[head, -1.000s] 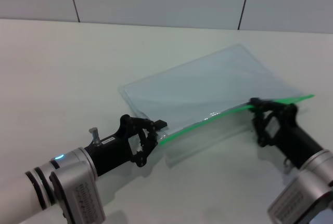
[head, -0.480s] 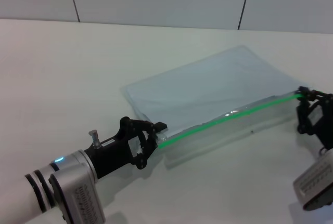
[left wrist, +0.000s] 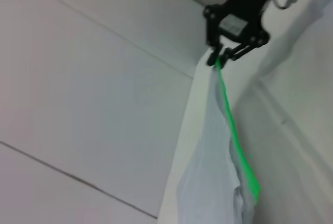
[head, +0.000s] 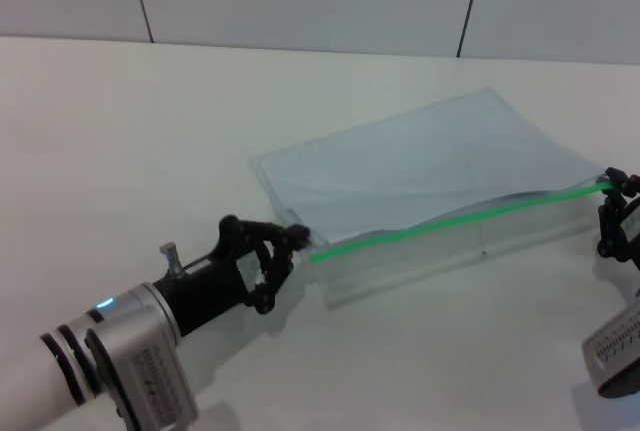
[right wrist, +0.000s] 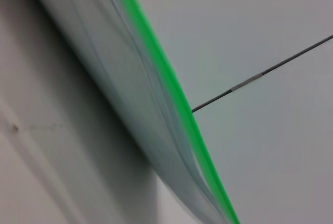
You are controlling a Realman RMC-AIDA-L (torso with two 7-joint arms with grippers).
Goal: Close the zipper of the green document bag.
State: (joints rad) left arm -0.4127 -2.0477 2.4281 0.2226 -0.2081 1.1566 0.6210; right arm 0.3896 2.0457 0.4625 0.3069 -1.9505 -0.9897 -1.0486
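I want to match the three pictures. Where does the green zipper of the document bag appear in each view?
Head view: the zipper runs along the bag's near edge, from the left gripper to the right gripper.
Left wrist view: the zipper runs away from the camera to the right gripper.
Right wrist view: the zipper crosses the picture diagonally.
Shared landmark: the bluish-grey bag beside the strip.

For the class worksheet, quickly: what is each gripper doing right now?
Left gripper: shut on the near-left corner of the flat translucent green-edged document bag.
Right gripper: shut on the far end of the bright green zipper.
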